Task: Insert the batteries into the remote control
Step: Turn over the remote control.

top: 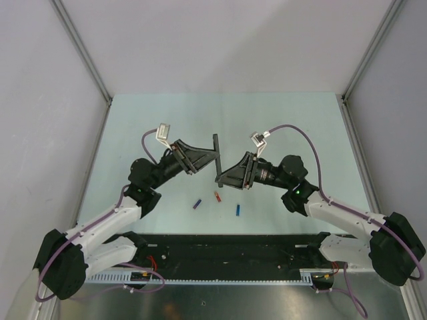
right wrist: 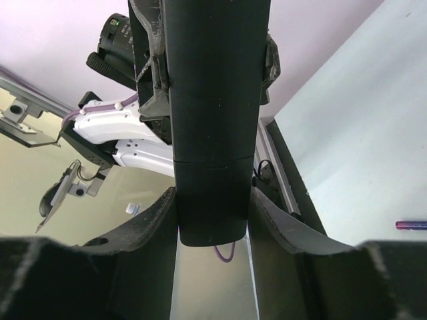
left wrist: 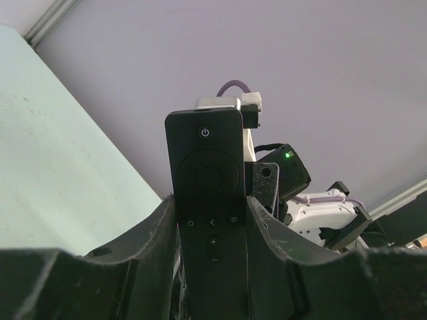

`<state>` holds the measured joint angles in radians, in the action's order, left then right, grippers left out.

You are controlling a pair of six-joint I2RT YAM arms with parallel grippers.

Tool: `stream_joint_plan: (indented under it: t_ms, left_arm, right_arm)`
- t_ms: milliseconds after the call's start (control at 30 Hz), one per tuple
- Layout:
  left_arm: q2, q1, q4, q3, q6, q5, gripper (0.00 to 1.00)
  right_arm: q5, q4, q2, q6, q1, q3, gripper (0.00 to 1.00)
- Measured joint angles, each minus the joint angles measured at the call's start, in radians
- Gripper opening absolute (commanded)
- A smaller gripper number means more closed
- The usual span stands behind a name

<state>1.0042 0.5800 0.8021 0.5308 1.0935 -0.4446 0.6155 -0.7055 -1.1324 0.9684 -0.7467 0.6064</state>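
The black remote control is held up above the table between both grippers, seen edge-on. My left gripper is shut on its middle; in the left wrist view the remote shows its button face between my left gripper. My right gripper is shut on the near end; the right wrist view shows the remote's plain back with a cover seam, in my right gripper. On the table lie a purple-blue battery, a red-orange battery and a bright blue battery. The silvery-dark battery is out of view.
The pale green table is walled by grey panels with metal corner posts. A black rail runs along the near edge between the arm bases. One battery shows at the right edge of the right wrist view.
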Motion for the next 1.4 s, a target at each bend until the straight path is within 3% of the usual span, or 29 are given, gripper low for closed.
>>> stream_joint_plan:
  t_ms: [33, 167, 233, 533, 700, 833, 1033, 1400]
  left_arm:
    - [-0.001, 0.000, 0.001, 0.000, 0.000, 0.000, 0.32]
    - [-0.002, -0.001, 0.001, -0.004, -0.003, 0.000, 0.77]
    - [-0.004, -0.005, 0.002, -0.005, -0.001, 0.000, 0.84]
    - [-0.012, -0.058, -0.034, -0.002, -0.013, -0.011, 0.91]
    - [-0.030, -0.018, -0.230, 0.040, -0.102, 0.036, 0.91]
    - [-0.060, 0.104, -0.423, 0.111, -0.208, 0.163, 0.91]
    - [0.006, 0.232, -0.586, 0.243, -0.308, 0.312, 0.89]
    - [0.093, 0.267, -0.746, 0.265, -0.334, 0.447, 0.77]
  right_arm:
    - [-0.001, 0.000, 0.000, 0.001, -0.002, 0.000, 0.36]
    - [-0.014, 0.051, 0.018, -0.028, -0.011, 0.009, 0.35]
    - [-0.037, 0.138, 0.054, -0.074, -0.026, 0.019, 0.35]
    - [-0.249, 0.632, 0.208, -0.326, -0.081, 0.160, 0.34]
    - [-0.493, 0.896, 0.202, -0.433, -0.126, 0.256, 0.34]
    - [-0.682, 1.047, 0.172, -0.477, -0.192, 0.286, 0.34]
    - [-0.809, 1.131, 0.120, -0.494, -0.260, 0.293, 0.34]
    - [-0.901, 1.147, 0.102, -0.492, -0.332, 0.320, 0.34]
